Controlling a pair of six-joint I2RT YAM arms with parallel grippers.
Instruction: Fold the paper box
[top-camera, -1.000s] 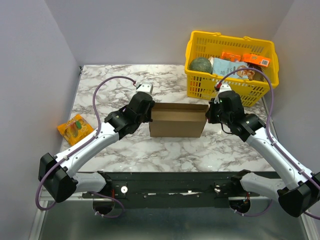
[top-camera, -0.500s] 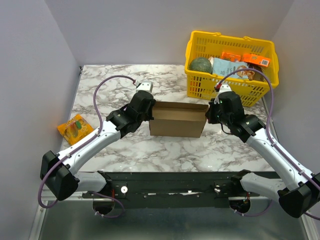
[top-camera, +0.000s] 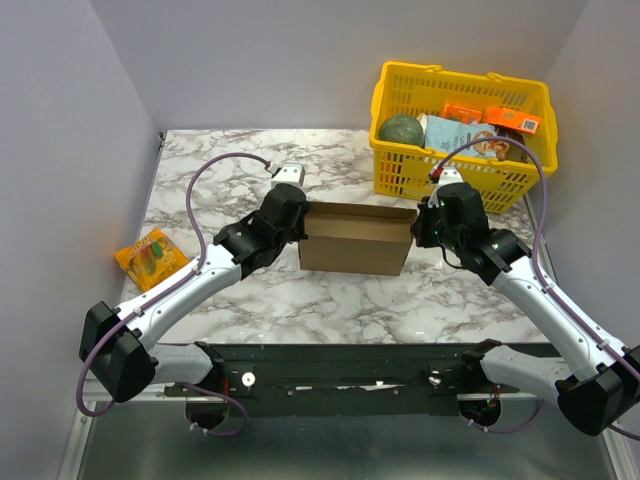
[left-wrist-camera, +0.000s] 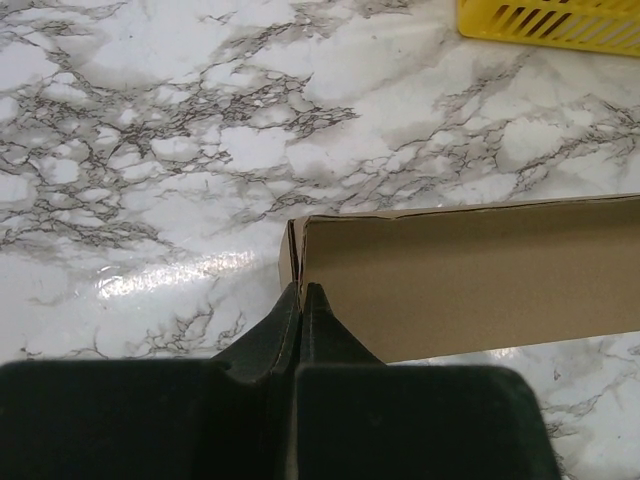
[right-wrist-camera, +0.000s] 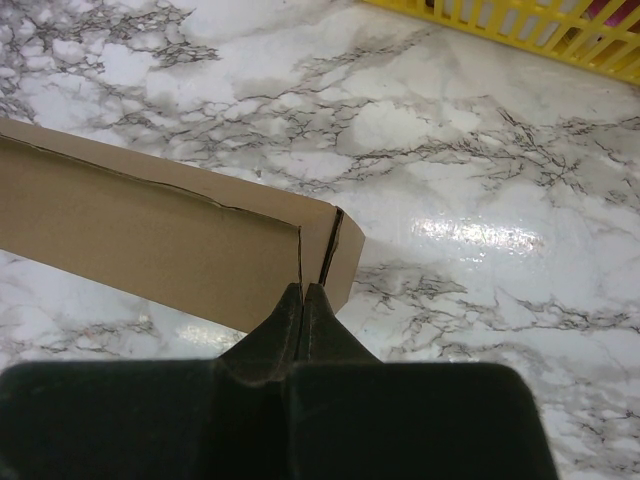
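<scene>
Nearest you, both arms reach up from their bases across the marble table (top-camera: 330, 300) and meet at the paper box (top-camera: 355, 240), which sits about mid-table, between them, as a shallow brown cardboard box with its long side facing you. Your left gripper (left-wrist-camera: 301, 290) is at the box's left end. Its fingers are pressed together, with the tips right against the doubled edge of that end wall. You cannot tell from the wrist view whether a layer of cardboard is nipped between them. Your right gripper (right-wrist-camera: 303, 290) mirrors this at the right end, jaws together and tips touching the end wall just below a dark slit at the corner. Here too, it is unclear whether anything is caught between the tips. In both wrist views the box's long wall stands upright and runs away from the fingers, and its top edge is slightly uneven. Off to your left, well apart from the box and near the table's left edge, lies a small orange snack packet (top-camera: 150, 255). Farther back on the right stands the yellow plastic basket (top-camera: 405, 172), just behind the right wrist. It holds a round dark green fruit (top-camera: 401, 130), a pale blue packet (top-camera: 455, 133) and orange cartons (top-camera: 500, 117).
</scene>
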